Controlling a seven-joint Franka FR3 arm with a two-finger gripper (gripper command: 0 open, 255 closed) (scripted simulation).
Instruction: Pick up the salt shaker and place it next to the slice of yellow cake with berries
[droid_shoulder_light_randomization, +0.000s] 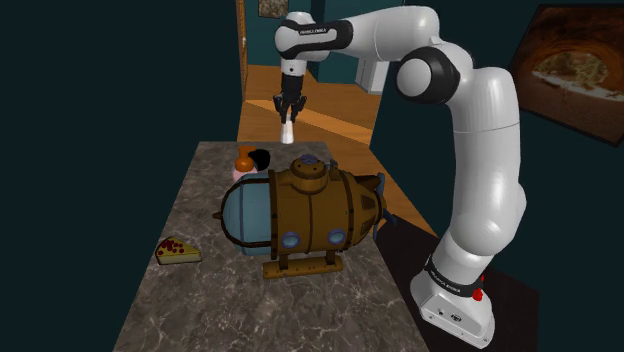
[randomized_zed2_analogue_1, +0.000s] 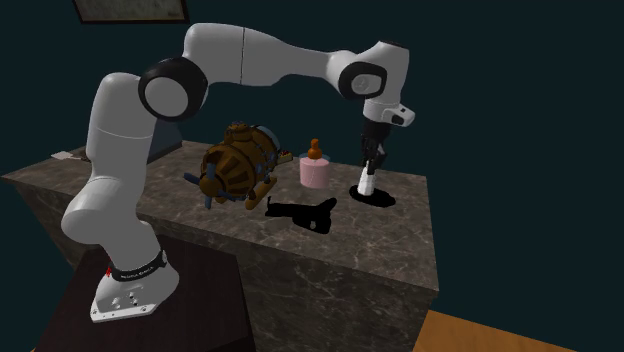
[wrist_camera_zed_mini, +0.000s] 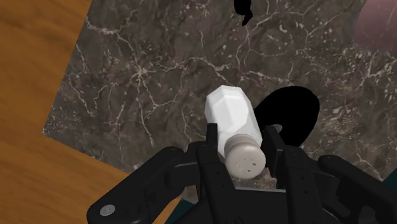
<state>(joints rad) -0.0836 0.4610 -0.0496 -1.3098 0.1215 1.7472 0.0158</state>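
Observation:
The salt shaker (droid_shoulder_light_randomization: 287, 133) (randomized_zed2_analogue_1: 366, 184) (wrist_camera_zed_mini: 231, 116) is white with a grey perforated cap. My gripper (droid_shoulder_light_randomization: 288, 112) (randomized_zed2_analogue_1: 369, 162) (wrist_camera_zed_mini: 242, 156) is shut on it just below the cap, one black finger on each side. It hangs tilted, near the far corner of the dark marble counter (droid_shoulder_light_randomization: 200, 300) (randomized_zed2_analogue_1: 390, 250) (wrist_camera_zed_mini: 146, 83), with a separate black object beside it. The yellow cake slice with berries (droid_shoulder_light_randomization: 177, 250) lies on the counter's near part, toward the shoulder view's left, well away from the gripper.
A large brown and blue submarine-shaped model (droid_shoulder_light_randomization: 305, 215) (randomized_zed2_analogue_1: 235, 165) stands mid-counter between the shaker and the cake. A pink bottle with an orange top (randomized_zed2_analogue_1: 314, 168) (droid_shoulder_light_randomization: 243, 160) stands next to it. Wooden floor (wrist_camera_zed_mini: 38, 95) lies beyond the counter's edge.

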